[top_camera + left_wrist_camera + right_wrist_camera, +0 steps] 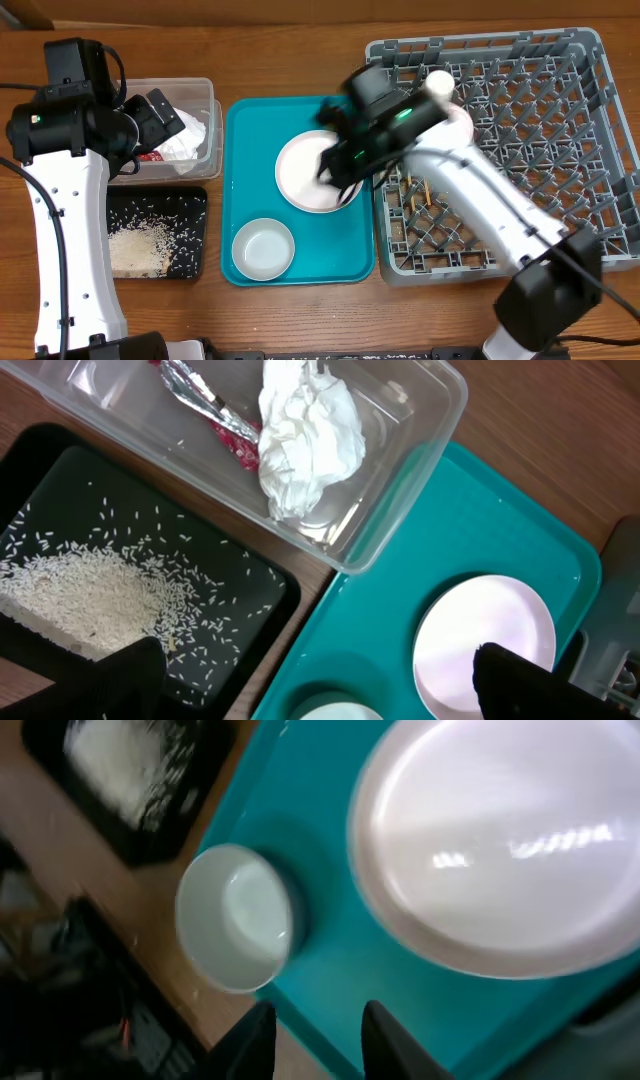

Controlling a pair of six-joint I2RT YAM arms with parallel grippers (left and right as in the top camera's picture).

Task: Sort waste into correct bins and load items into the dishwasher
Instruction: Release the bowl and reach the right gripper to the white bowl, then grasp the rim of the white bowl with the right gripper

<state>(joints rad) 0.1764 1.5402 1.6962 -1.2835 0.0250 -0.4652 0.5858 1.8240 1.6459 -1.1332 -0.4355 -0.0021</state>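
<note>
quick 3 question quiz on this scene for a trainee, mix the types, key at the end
1. True or false: the tissue and the wrapper lie in the same tub.
2. Short answer: which two dishes sit on the teal tray?
3. Pick one: the rice lies in A) the tub, B) the black tray, C) the teal tray.

Key
1. True.
2. A plate and a bowl.
3. B.
</note>
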